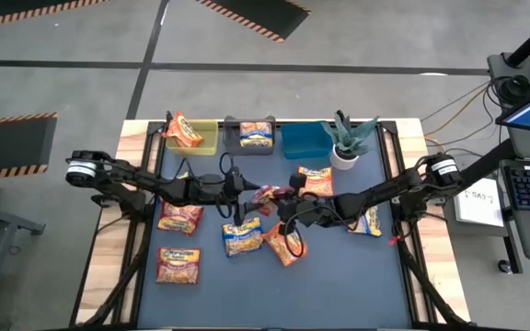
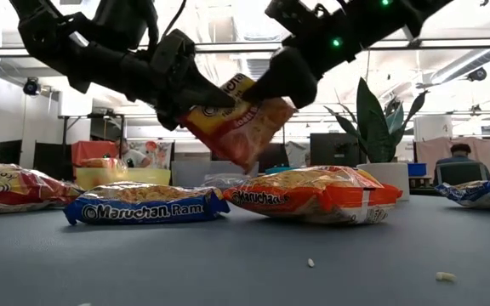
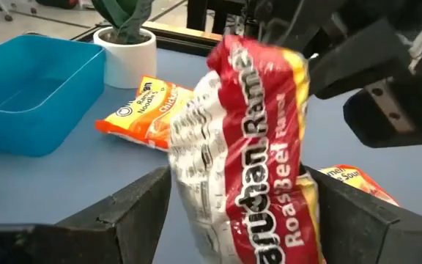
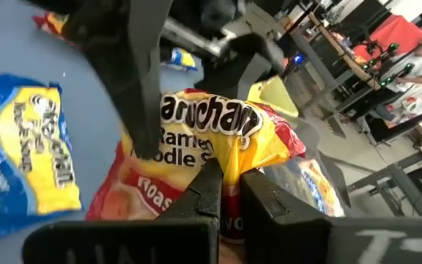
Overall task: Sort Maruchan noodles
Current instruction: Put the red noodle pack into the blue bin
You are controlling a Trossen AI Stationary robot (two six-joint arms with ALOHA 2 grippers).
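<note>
I am handing over the red packet (image 2: 238, 119) in mid-air above the bench (image 2: 245, 263): right gripper (image 4: 224, 180) is pinching its edge, jaws clamped; left gripper (image 3: 233, 213) is straddling it, jaws apart. I should close left before releasing right.

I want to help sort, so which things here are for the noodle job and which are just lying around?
For the job: red Roast Beef packet, pinched by right gripper, open left gripper around it; other Maruchan packets; yellow-green bin, grey bin, blue bin.
Lying about: potted plant; crumbs.
</note>
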